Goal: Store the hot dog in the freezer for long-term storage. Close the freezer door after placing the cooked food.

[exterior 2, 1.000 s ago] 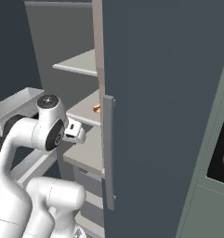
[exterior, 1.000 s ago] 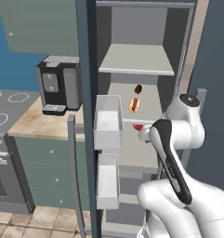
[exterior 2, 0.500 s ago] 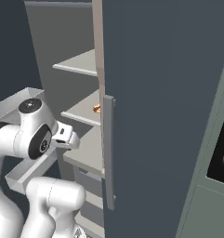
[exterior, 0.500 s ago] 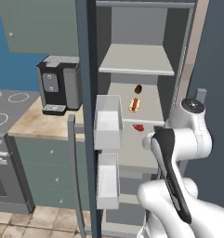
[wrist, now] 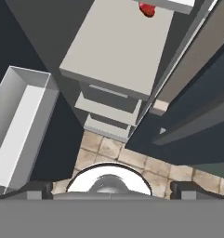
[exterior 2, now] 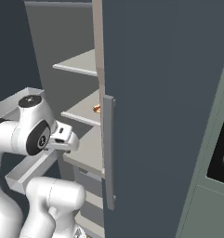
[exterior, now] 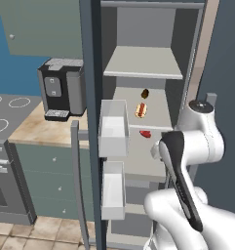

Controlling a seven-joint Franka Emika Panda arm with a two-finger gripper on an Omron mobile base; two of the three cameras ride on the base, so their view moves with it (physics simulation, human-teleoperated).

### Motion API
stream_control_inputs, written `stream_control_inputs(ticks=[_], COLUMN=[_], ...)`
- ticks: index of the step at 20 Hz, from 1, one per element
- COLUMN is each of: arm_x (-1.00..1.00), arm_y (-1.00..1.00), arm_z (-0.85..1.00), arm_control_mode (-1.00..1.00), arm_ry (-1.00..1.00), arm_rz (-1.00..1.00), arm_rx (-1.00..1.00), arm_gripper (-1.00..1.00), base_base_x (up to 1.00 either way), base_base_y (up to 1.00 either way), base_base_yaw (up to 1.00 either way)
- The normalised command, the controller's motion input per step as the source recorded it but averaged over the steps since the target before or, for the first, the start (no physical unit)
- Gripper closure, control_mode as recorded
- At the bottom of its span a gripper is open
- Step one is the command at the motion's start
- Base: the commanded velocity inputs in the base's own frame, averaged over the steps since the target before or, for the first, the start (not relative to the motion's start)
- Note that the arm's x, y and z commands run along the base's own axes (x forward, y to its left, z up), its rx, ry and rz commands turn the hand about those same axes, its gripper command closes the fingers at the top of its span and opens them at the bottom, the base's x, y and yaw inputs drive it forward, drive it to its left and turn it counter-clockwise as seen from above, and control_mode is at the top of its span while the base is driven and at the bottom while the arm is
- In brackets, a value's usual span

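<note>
In the left base view we see the freezer (exterior: pixel 153 73) standing open in the middle of the frame, with its pale grey shelves. The hot dog (exterior: pixel 141 110) lies on the second shelf, a little above the centre of the frame, with a small dark thing (exterior: pixel 145 93) just behind it and a small red thing (exterior: pixel 145 133) on the next shelf down. The freezer door (exterior: pixel 92 122) stands open at the left of the shelves, edge-on to us, and its white inner bins (exterior: pixel 113 128) face the compartment. The black coffee machine (exterior: pixel 63 90) is on the counter in the left part of the frame.

The gripper (wrist: pixel 111 187) looks down at the floor tiles in front of the freezer. Its two tips sit far apart at the lower corners of the hand view, so it seems wide, with nothing between them.
</note>
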Motion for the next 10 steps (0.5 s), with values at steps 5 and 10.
stream_control_inputs(ticks=[5,10], arm_x=[-0.43,-0.47], arm_y=[0.00,-0.03], arm_z=[0.00,0.00], arm_control_mode=[-1.00,-1.00], arm_ry=[0.00,0.00], arm_rz=[0.00,-0.01], arm_rx=[0.03,0.00], arm_gripper=[-1.00,-1.00], base_base_x=[0.00,0.00], base_base_y=[0.00,0.00], base_base_yaw=[0.00,0.00])
